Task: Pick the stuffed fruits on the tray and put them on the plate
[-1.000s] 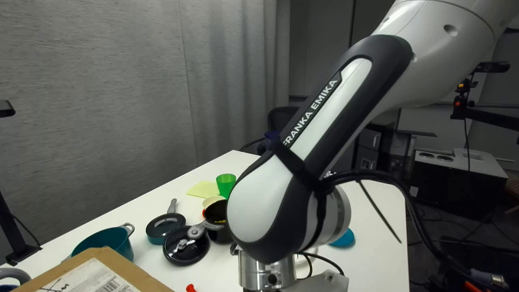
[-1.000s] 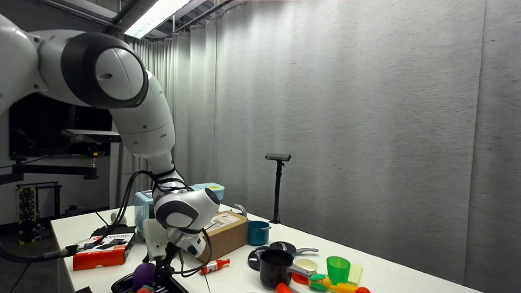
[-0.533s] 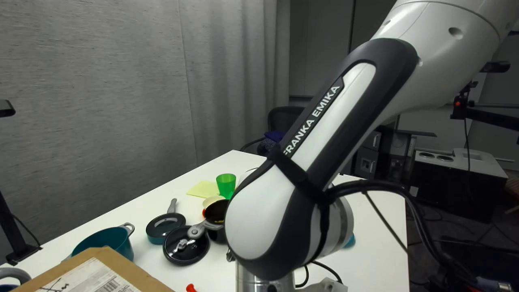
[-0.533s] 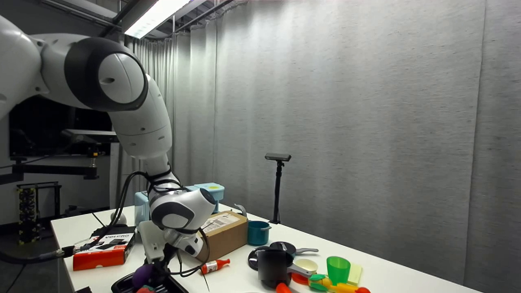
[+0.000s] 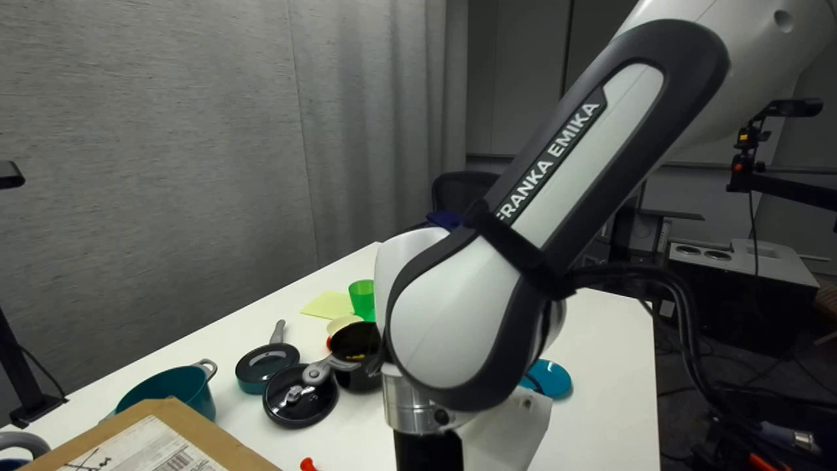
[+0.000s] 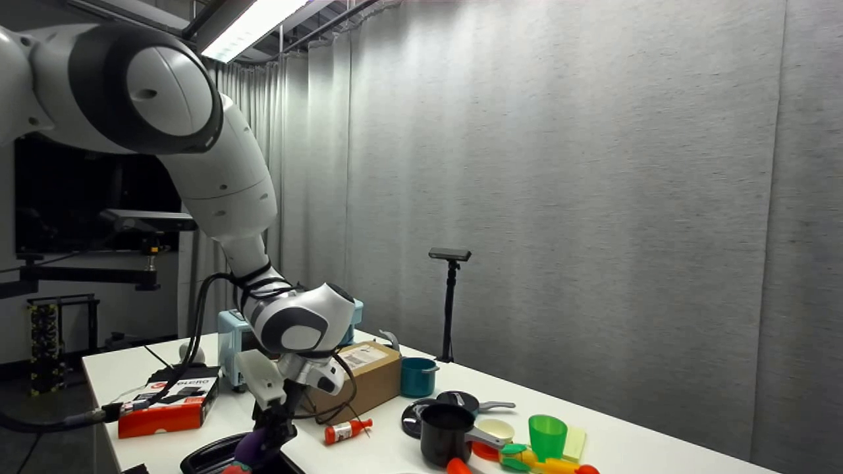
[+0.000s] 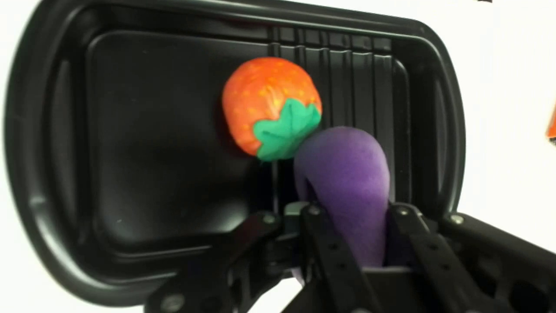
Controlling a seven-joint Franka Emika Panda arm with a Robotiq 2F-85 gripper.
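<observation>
Gripping long purple plush eggplant (image 7: 354, 187) by one end in black jointed pincer (image 7: 352, 211). Probably for a firm lift clear of black rectangular tray (image 7: 147, 121).

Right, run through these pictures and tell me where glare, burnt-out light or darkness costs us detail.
Wrist view: the tabletop washes out to near white, and glare streaks the lower-left rim of the black tray; in an exterior view, the ceiling light burns to flat white; in an exterior view, the floor at right is nearly black.
</observation>
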